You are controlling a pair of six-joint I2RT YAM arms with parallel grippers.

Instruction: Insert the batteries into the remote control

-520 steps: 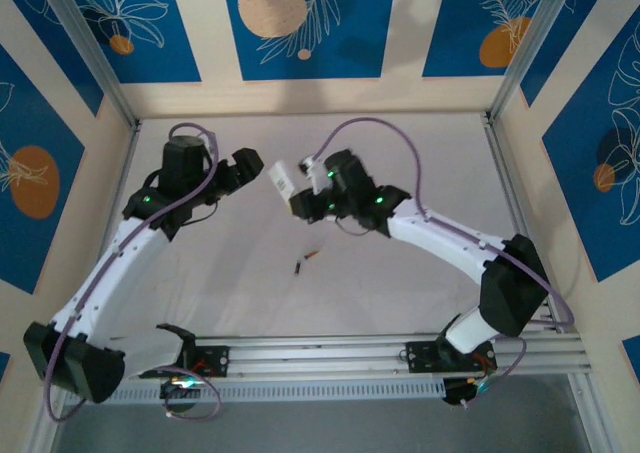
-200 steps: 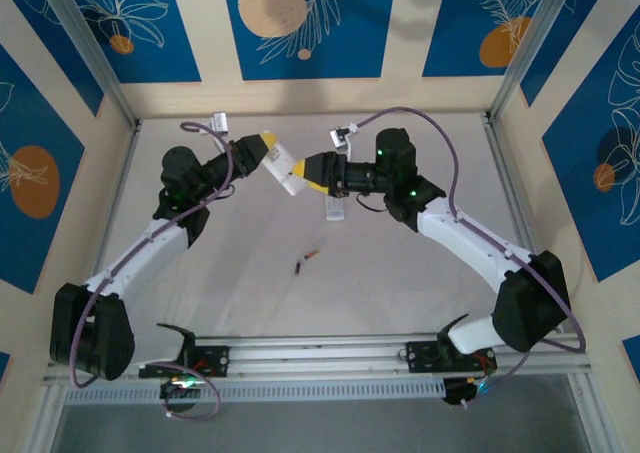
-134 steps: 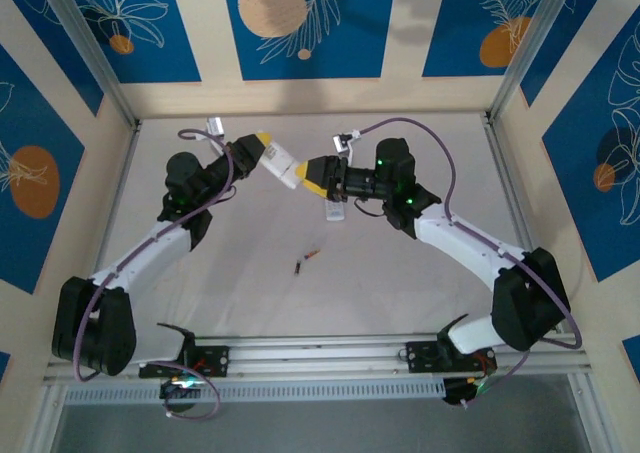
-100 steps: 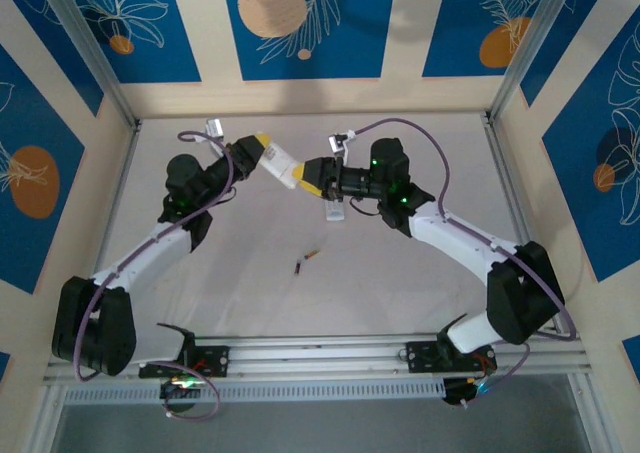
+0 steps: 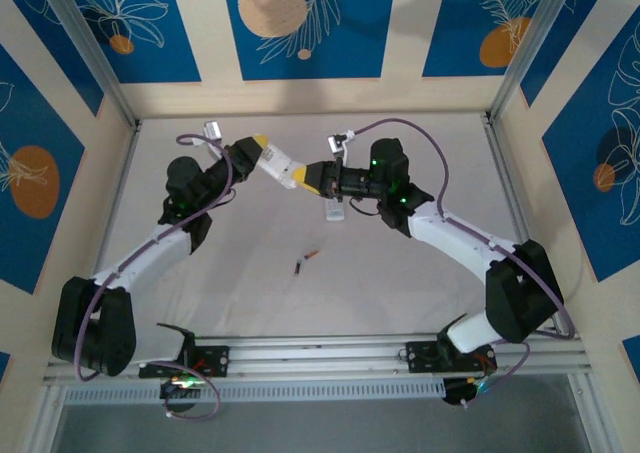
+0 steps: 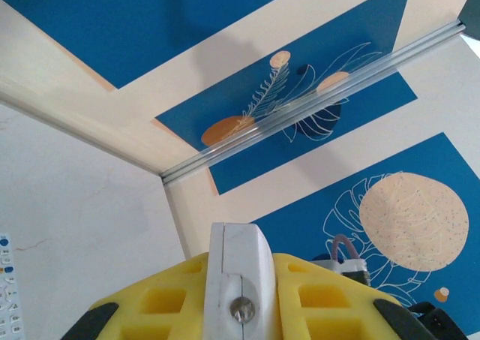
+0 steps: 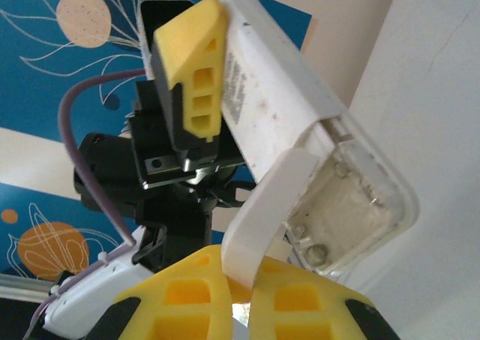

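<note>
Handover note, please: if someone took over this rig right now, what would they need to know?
Left gripper: shut on the long white plastic remote control, held above the pale table.
Right gripper: shut on the thin white battery cover, whose far end meets the remote; I cannot tell if it is fully detached.
Batteries: two small dark cylinders with coppery ends lie loose on the table between the arms.
Done: the battery compartment is open, with no batteries inside.
Left: set the cover aside, load the batteries, refit the cover.
</note>
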